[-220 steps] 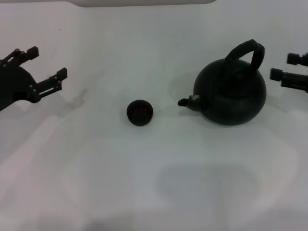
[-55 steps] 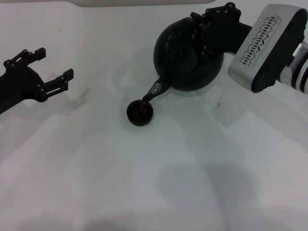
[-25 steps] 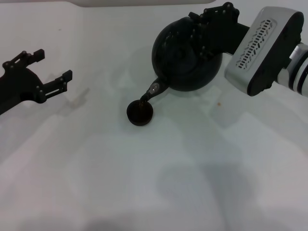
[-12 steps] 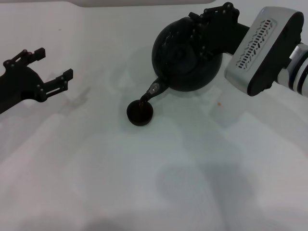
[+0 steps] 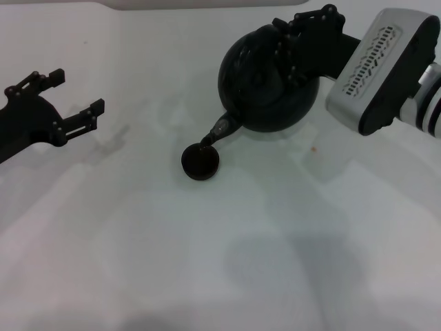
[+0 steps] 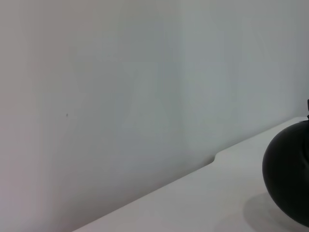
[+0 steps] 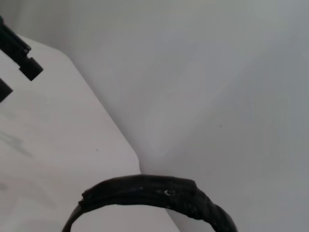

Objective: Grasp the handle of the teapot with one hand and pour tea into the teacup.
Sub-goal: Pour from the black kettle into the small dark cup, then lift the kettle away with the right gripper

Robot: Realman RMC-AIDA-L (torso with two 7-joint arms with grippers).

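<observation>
The round black teapot (image 5: pixel 265 79) hangs tilted above the white table, its spout (image 5: pixel 219 128) pointing down at the small black teacup (image 5: pixel 200 161). No stream shows from the spout into the cup. My right gripper (image 5: pixel 306 41) is shut on the teapot's handle, which its fingers hide in the head view. The handle (image 7: pixel 149 192) shows as a black arc in the right wrist view. The teapot's body (image 6: pixel 289 171) shows at the edge of the left wrist view. My left gripper (image 5: pixel 72 96) is open and parked at the far left.
The white table (image 5: pixel 207 248) spreads all around the cup. A pale wall (image 6: pixel 120 72) stands behind the table's far edge. The right arm's grey-white casing (image 5: pixel 382 69) reaches in from the upper right.
The teapot, once standing on the table at the right, is now lifted and tilted over the cup. In the last second it has barely moved. The left arm has stayed put.
</observation>
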